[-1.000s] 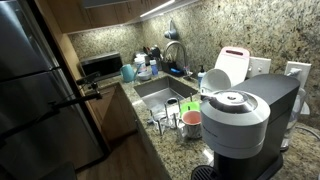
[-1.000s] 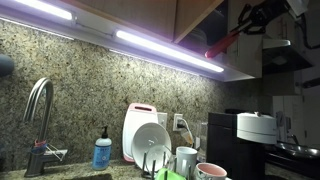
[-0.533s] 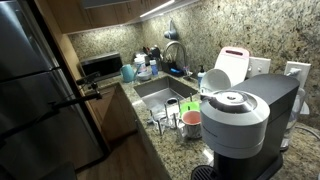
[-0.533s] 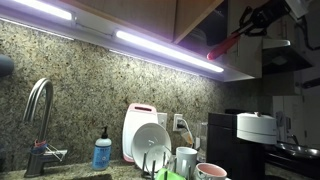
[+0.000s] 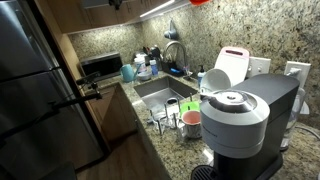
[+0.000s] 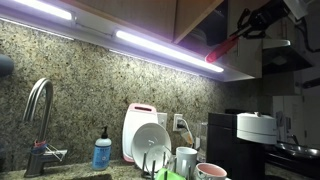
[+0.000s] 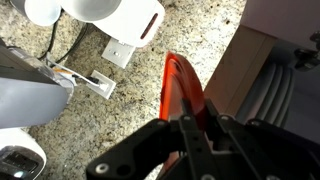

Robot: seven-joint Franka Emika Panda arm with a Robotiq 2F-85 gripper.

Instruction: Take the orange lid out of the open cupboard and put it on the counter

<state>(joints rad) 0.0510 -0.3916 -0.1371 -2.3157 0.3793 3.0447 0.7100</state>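
Note:
My gripper is shut on the orange lid and holds it edge-on, high up by the open cupboard, well above the counter. In the wrist view the lid stands on edge between the black fingers, over the speckled granite. In an exterior view only a red tip of the lid shows at the top edge; the counter lies below with a steel sink.
A white board with red edge, plates in a dish rack, a pink cup, a coffee machine, a soap bottle and a faucet crowd the counter. A fridge stands opposite.
The gripper with the orange lid has sunk slightly; the lid's tip now shows at the top of an exterior view.

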